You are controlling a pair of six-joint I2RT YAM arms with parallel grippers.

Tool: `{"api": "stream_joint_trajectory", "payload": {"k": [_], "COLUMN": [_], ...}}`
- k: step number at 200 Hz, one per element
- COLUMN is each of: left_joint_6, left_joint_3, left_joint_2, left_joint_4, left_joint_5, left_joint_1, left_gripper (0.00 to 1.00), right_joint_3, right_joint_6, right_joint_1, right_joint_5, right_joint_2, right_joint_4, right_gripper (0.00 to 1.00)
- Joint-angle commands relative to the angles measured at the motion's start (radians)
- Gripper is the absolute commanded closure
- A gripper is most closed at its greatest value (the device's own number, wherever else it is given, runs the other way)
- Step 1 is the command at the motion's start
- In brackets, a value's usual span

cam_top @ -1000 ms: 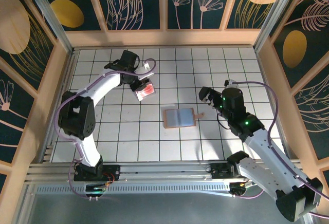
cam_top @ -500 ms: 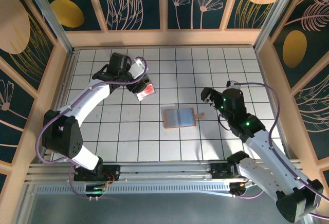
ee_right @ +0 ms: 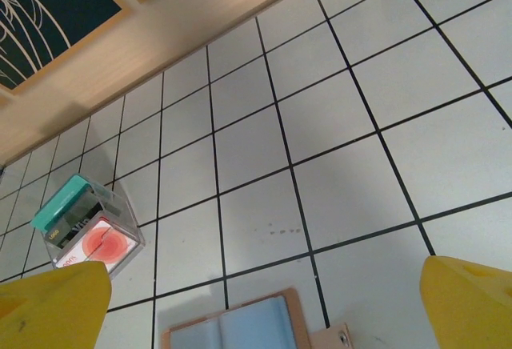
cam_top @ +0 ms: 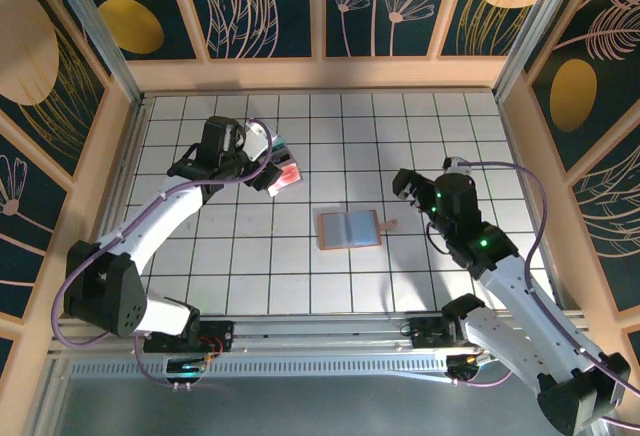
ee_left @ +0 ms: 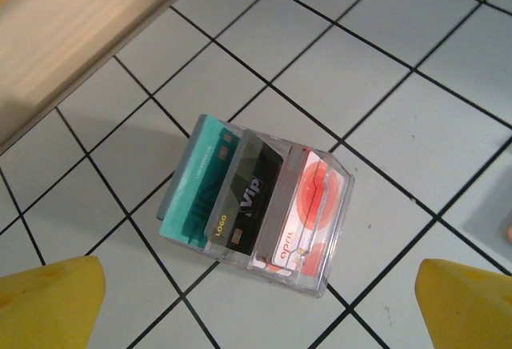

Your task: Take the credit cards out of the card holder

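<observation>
The card holder (cam_top: 349,228) lies open and flat at mid-table, blue-grey inside up, its little tab (cam_top: 390,224) pointing right; the right wrist view has it at the bottom edge (ee_right: 240,329). Three credit cards, teal (ee_left: 196,181), black (ee_left: 248,197) and white-and-red (ee_left: 308,209), stand in a clear plastic box (cam_top: 283,176). My left gripper (cam_top: 268,164) is open just left of that box, with its yellow fingertips (ee_left: 48,301) set wide apart, short of the box and holding nothing. My right gripper (cam_top: 405,188) hangs open to the right of the card holder, fingertips (ee_right: 468,301) apart.
The clear box (ee_right: 88,229) sits up and to the left of the card holder. A wooden wall (ee_left: 72,37) runs close behind the box. White tiled table (cam_top: 300,276) lies between the card holder and the arm bases.
My left gripper has opened wide and drawn back to the left, away from the clear box, which keeps its cards. The right arm has barely moved.
</observation>
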Motion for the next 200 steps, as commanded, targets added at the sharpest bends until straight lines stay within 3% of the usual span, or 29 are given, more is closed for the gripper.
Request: {"api": "stream_joint_trajectory", "payload": {"k": [1, 39, 97, 117, 148, 200], "left_joint_6": [-0.096, -0.232, -0.498, -0.575, -0.723, -0.763], "left_joint_3": [-0.039, -0.137, -0.211, -0.278, -0.387, -0.534], "left_joint_2": [-0.043, -0.137, -0.190, -0.208, -0.264, -0.298], "left_joint_4": [0.069, 0.187, 0.234, 0.267, 0.316, 0.495], "left_joint_5": [-0.054, -0.183, -0.588, -0.696, -0.680, -0.705], "left_joint_1": [0.004, 0.004, 0.004, 0.008, 0.108, 0.223], "left_gripper": [0.01, 0.01, 0.01, 0.01, 0.01, 0.01], "right_joint_3": [0.015, -0.014, -0.054, -0.079, -0.108, -0.214], "right_joint_6": [-0.016, -0.003, -0.029, -0.130, -0.162, -0.425], "right_joint_1": [-0.006, -0.006, -0.007, -0.009, -0.011, -0.045], "right_joint_5": [0.047, 0.122, 0.252, 0.259, 0.416, 0.420], "right_joint_2": [-0.035, -0.106, -0.170, -0.150, -0.109, -0.067], "right_joint_4": [0.005, 0.004, 0.014, 0.073, 0.137, 0.476], "right_gripper": [0.01, 0.01, 0.01, 0.01, 0.01, 0.01]}}
